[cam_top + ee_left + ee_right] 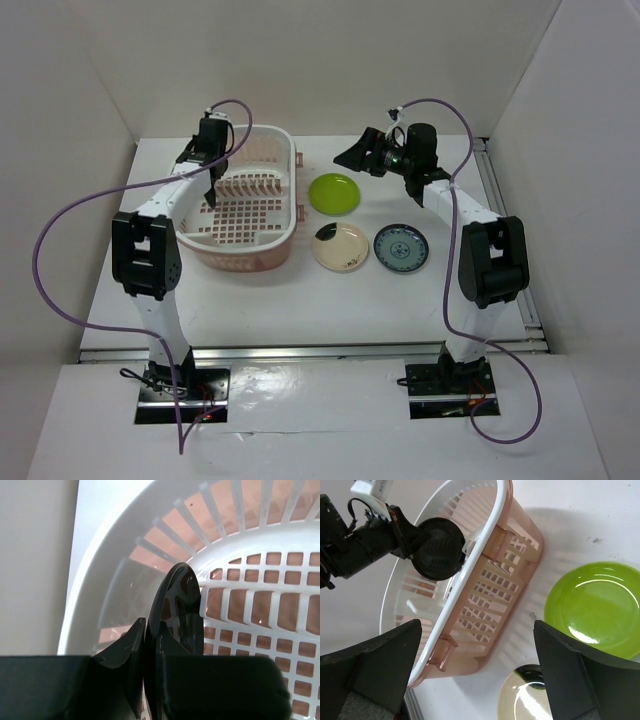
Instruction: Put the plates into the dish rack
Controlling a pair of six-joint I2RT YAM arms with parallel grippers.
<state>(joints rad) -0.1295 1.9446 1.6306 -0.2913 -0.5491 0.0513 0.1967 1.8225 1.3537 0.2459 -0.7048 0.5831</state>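
Observation:
My left gripper (pixel 210 178) (pixel 151 625) is shut on the rim of the glossy black plate (pixel 180 595) (pixel 440 547). It holds the plate on edge just inside the left end of the pale pink dish rack (pixel 270 131) (pixel 100 580) (pixel 485 540), above the lattice floor. My right gripper (pixel 352 155) (pixel 477 625) hangs open and empty above the table, by the back of the lime green plate (pixel 334 193) (pixel 595 607). The cream plate (pixel 340 246) (pixel 525 700) with a dark rim mark and the blue-green patterned plate (pixel 401 247) lie flat side by side to the right of the rack.
A row of upright dividers (pixel 250 184) stands along the rack's back half. White walls close in the table on the left, back and right. Purple cables (pixel 60 215) loop off both arms.

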